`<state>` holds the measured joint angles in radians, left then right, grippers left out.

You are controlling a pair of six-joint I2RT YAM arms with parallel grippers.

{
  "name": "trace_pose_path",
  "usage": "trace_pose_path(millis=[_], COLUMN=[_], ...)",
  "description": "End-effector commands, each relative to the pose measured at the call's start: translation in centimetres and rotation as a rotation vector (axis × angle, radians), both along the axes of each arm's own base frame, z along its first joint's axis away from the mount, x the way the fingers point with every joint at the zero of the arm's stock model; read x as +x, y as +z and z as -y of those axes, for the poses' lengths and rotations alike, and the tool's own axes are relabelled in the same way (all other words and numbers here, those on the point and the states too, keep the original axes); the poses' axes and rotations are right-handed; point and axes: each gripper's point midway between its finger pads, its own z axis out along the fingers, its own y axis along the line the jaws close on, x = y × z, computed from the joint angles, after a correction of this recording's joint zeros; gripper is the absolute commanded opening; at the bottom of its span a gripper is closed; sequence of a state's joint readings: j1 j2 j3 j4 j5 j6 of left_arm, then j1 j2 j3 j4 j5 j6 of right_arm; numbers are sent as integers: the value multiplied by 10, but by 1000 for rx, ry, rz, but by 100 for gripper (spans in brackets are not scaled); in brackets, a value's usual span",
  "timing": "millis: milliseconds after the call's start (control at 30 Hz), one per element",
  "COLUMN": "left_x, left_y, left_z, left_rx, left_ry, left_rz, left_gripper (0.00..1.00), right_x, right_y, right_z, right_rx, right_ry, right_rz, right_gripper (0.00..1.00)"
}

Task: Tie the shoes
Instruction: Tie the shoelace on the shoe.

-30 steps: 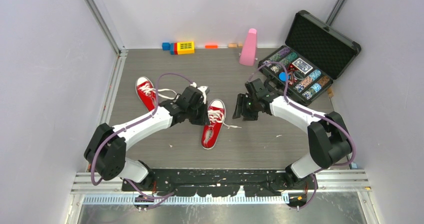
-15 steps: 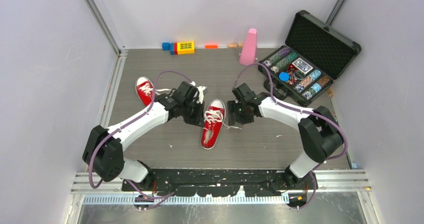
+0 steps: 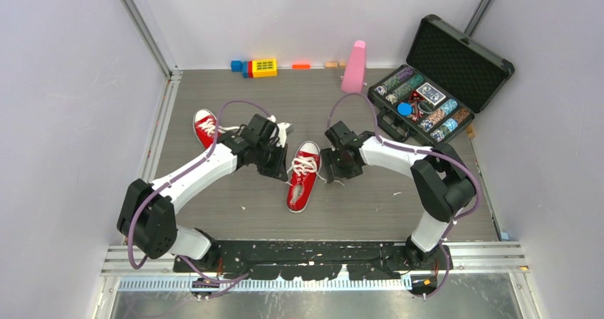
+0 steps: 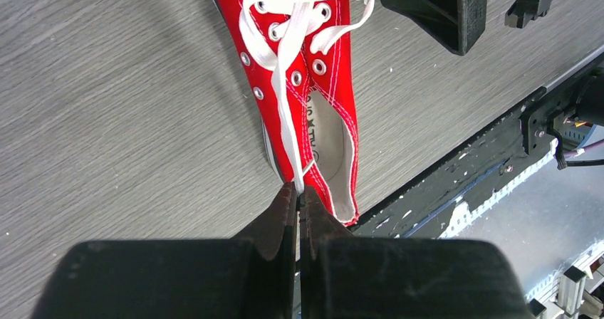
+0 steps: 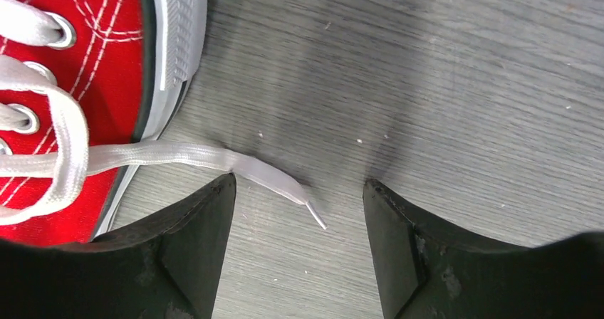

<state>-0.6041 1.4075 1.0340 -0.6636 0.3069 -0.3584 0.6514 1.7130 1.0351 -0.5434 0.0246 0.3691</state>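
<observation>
**Right arm moves in on the loose lace end**

At the far left the wall (image 3: 71, 119) closes off the table (image 3: 370, 205). The other shoe (image 3: 205, 128) lies near it, partly hidden by the left arm, and neither gripper is on it.

The left gripper (image 4: 297, 194) has drifted a little leftward over the last second. It stays fully shut on a lace (image 4: 283, 119), which runs straight from the eyelets up to its fingertips. The shoe (image 3: 299, 184) lies mid-table between the two grippers, and no knot or bow shows on it yet.

The bigger change is on the right. The right gripper (image 5: 298, 184) has come down low at the shoe's right flank, and its jaws have spread wide. They hold nothing. They straddle the loose end (image 5: 274, 180) of the second lace, which trails out over the sole and lies flat on the table. This looks like the set-up for a pinch — once both ends are held, the crossing can begin.

There is bare table in front of the shoe toward the near rail (image 3: 320, 251), and more to the right of the right gripper before the case. The pink wedge (image 3: 354, 68) and the blocks (image 3: 256, 67) sit well back by the far wall. The middle is the tight spot, with both grippers near the shoe and each other. A pull outward looks freer on the right than on the left — there the other shoe and the wall are near.
</observation>
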Motion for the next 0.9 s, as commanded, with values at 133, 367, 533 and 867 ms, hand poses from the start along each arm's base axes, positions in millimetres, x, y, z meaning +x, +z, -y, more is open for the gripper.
trace_pose_path(millis=[133, 367, 533, 867], left_x=[6, 4, -4, 2], left_y=[17, 18, 16, 18], left_z=[0, -5, -15, -50], left_rx=[-32, -25, 16, 54], left_ry=[-15, -14, -5, 155], left_rz=[35, 28, 1, 33], left_gripper=[0, 0, 0, 0], right_x=[-3, -11, 2, 0], right_y=[-1, 5, 22, 53], right_z=[-15, -7, 11, 78], right_rx=[38, 19, -37, -13], right_ry=[58, 51, -58, -417], right_rz=[-23, -9, 95, 230], right_gripper=[52, 10, 0, 0])
